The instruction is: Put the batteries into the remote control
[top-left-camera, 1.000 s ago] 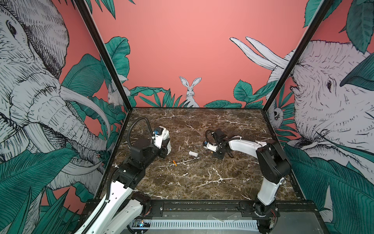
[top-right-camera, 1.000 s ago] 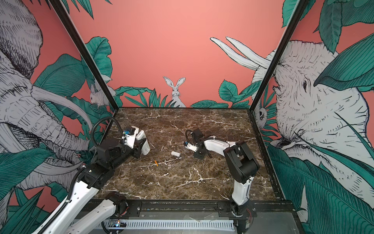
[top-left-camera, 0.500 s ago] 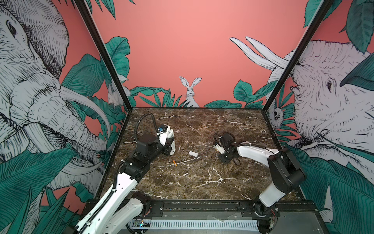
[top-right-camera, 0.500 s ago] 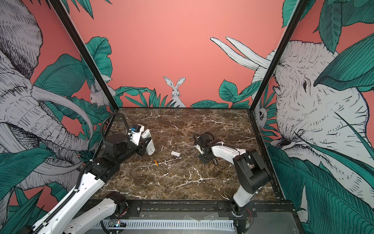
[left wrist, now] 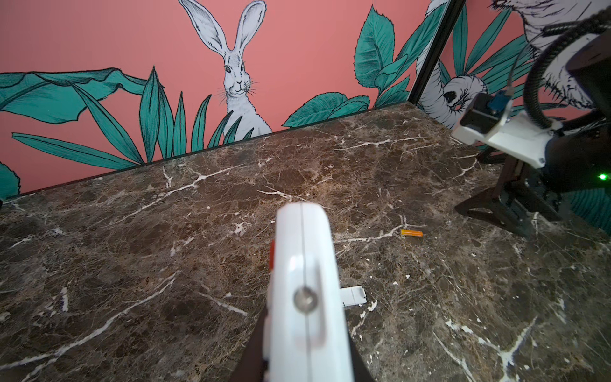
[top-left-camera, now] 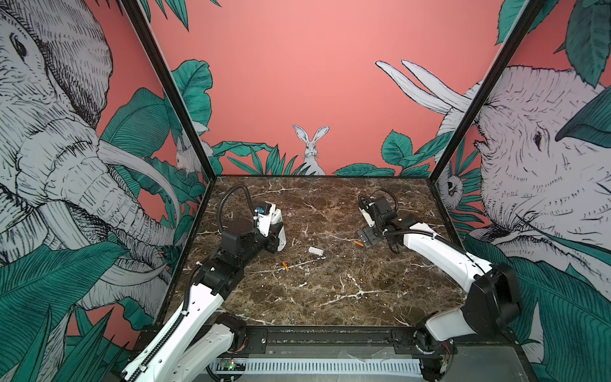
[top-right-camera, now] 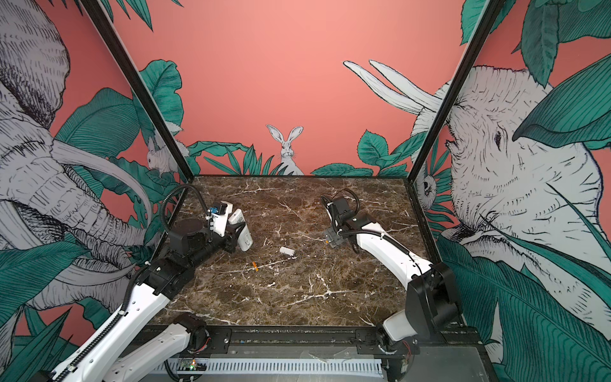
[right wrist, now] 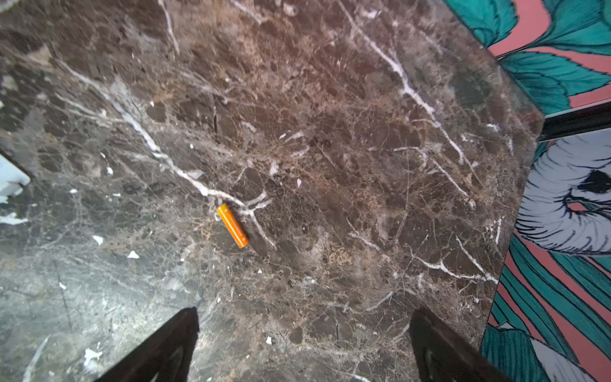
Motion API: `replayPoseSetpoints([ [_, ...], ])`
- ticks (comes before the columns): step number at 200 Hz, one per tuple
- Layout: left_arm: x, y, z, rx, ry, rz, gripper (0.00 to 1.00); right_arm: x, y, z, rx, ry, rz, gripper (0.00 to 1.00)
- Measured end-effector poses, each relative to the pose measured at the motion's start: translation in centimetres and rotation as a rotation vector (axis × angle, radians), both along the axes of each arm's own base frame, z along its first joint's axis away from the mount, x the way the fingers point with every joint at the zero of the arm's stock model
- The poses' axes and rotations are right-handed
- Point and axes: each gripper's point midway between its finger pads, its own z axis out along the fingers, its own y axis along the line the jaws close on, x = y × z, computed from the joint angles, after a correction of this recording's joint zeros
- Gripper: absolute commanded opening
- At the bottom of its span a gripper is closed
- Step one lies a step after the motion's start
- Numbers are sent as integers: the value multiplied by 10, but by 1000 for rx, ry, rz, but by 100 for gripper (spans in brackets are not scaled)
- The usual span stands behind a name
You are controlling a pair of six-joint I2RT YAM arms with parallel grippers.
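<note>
The white remote control (top-left-camera: 279,229) (top-right-camera: 243,232) is held up off the marble at the left, with my left gripper (top-left-camera: 273,238) (top-right-camera: 235,238) shut on it. In the left wrist view the remote control (left wrist: 305,281) points away from the camera, with dark fingers (left wrist: 253,350) on either side. One orange battery (top-left-camera: 358,243) (right wrist: 232,226) (left wrist: 411,233) lies on the marble just beside my right gripper (top-left-camera: 368,236) (top-right-camera: 334,238) (right wrist: 304,347), which is open and empty above the table. A second battery (top-left-camera: 285,266) (top-right-camera: 255,266) lies nearer the front, between the arms.
A small white rectangular cover piece (top-left-camera: 316,251) (top-right-camera: 287,251) (left wrist: 354,296) lies on the brown marble table (top-left-camera: 330,297) between the two batteries. Painted walls close in the left, back and right sides.
My right gripper moved right and opened wide; a battery now lies on the marble beside it. The left arm carried the remote a little to the right.
</note>
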Motion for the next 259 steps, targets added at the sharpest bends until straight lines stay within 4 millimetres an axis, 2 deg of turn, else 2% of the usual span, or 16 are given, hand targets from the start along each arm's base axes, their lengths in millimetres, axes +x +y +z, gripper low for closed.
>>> replayPoseSetpoints([
  [39, 0, 2, 2, -3, -11, 9, 0, -2, 6, -32, 14, 148, 60, 99],
  [56, -2, 4, 2, -6, -16, 13, 0, -4, 11, -40, 54, 180, 81, 99],
  [136, -8, 11, 13, -17, -55, 33, 0, 5, 11, -38, 74, 164, 98, 99],
  [167, -7, 11, 12, -15, -55, 35, 0, 7, 17, -40, 91, 165, 144, 99],
  [197, -7, 11, 12, -14, -55, 39, 0, 9, 26, -47, 109, 173, 207, 92],
  [228, -7, 12, 11, -12, -54, 42, 0, 5, 31, -64, 114, 209, 271, 68],
  [248, -6, 12, 10, -9, -52, 44, 0, 4, 32, -78, 104, 244, 292, 63],
  [259, -5, 12, 9, -7, -49, 46, 0, 3, 30, -87, 94, 267, 294, 56],
])
